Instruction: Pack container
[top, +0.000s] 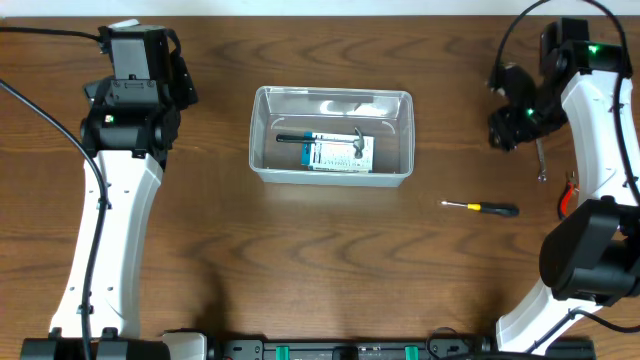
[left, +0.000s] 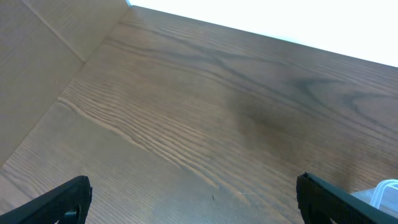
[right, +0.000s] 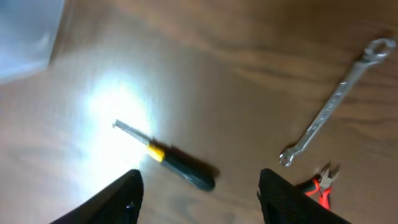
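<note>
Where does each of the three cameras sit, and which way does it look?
Overhead: above the table, looking straight down; shows left arm, right arm, container.
Left wrist: on the left arm, looking slantwise at bare wood; open left gripper, its fingers at the bottom corners.
Right wrist: on the right arm, looking down at screwdriver and wrench; open right gripper below.
Shared: overhead and right wrist both show screwdriver and wrench.

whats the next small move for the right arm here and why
Probably lower the right tool onto the wrench and close on it. The tool is open, and the wrench lies loose on the table close by. The container so far holds a hammer and a box.
</note>
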